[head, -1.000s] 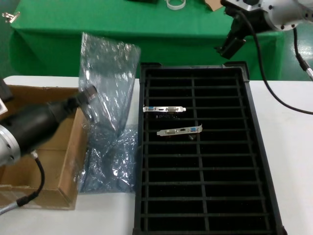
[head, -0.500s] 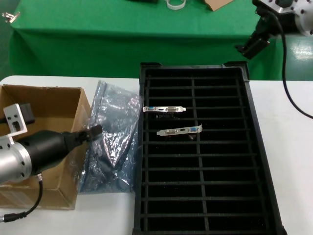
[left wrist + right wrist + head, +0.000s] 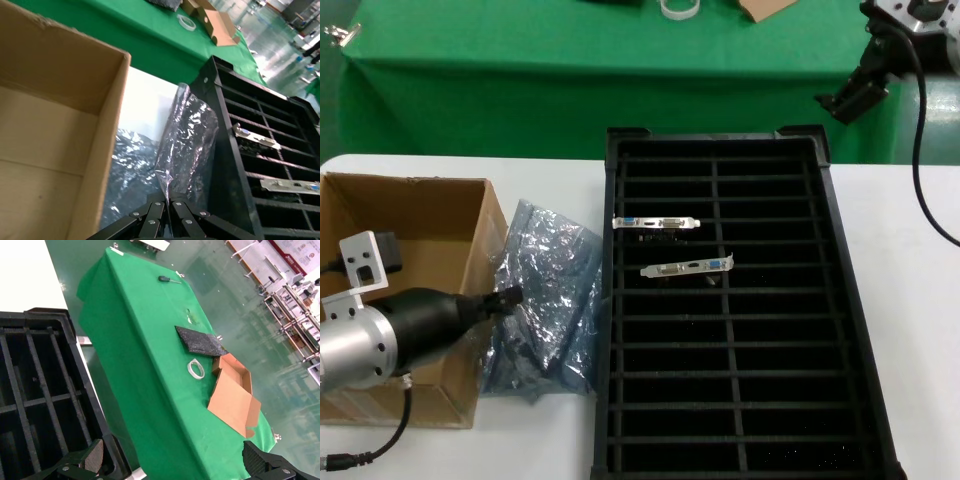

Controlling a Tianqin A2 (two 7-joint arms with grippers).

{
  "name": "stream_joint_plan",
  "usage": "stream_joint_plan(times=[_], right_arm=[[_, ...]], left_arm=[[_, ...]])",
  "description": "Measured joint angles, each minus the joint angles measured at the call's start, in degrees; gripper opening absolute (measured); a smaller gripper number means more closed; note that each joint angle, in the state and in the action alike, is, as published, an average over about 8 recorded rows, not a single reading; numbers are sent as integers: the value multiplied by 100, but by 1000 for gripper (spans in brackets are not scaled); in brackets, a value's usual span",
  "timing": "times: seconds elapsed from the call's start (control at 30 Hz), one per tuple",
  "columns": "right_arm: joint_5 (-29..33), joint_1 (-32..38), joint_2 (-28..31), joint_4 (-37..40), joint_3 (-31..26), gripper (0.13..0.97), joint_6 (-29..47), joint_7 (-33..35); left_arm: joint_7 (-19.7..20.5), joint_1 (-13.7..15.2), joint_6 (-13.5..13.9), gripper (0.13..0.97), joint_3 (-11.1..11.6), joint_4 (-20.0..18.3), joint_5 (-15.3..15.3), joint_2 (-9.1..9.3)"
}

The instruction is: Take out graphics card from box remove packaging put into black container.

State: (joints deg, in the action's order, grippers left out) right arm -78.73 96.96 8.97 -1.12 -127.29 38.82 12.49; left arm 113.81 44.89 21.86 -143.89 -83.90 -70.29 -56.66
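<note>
The left gripper (image 3: 508, 297) sits low over the table between the box (image 3: 410, 215) and the tray (image 3: 605, 300), its fingers (image 3: 155, 212) clenched on a fold of the bag (image 3: 545, 290); in the left wrist view the shiny film (image 3: 187, 145) rises from the pinched tips and leans against the tray wall (image 3: 212, 100), with more crumpled film lying flat on the white table (image 3: 430, 440) beside the carton. In the head view the bag lies at about 9 o'clock from the tray's middle, touching the tray's left wall and the box's right side. The card (image 3: 657, 222) rests in an upper slot of the tray, bracket up, at roughly 11 o'clock from the tray's middle; a second card (image 3: 688, 267) with a bent end tab lies tilted one row nearer, just beside it; both show in the left wrist view as silver strips (image 3: 255, 137). The box stands open at 9 o'clock, its inside plain. The right gripper (image 3: 850, 100) hangs high at 1 o'clock beyond the tray's far right corner, over the green cloth (image 3: 520, 80); its jaws are spread wide apart, holding nothing, as the right wrist view shows (image 3: 175, 460).
</note>
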Motion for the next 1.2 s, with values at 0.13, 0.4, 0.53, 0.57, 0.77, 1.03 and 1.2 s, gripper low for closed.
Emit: stream_joint_plan(times=[0.13,0.4,0.53,0.57,0.77,1.03,1.2], right_arm=[[71,5,20,2,87,966,31,20],[238,18,24,-2,169,966,107,-14],[318,16,25,-10,204,966,153,-29],[335,13,27,-12,216,966,164,-31],[397,-14,52,-23,302,966,206,-24],[398,-81,97,-42,461,966,240,32],[360,-138,144,-62,587,966,260,90]], left_arm=[[349,-548,428,146,977,-158,999,297],[485,-1453,1205,189,2750,-422,2578,1102],[185,-1778,1562,244,3498,-537,2956,1546],[85,-1840,1641,258,3662,-567,3007,1649],[-580,-2087,1944,300,4412,-762,3018,2147],[-1766,-2256,1677,463,5100,-1187,2122,2555],[-2653,-2338,1203,567,5462,-1547,1248,2741]])
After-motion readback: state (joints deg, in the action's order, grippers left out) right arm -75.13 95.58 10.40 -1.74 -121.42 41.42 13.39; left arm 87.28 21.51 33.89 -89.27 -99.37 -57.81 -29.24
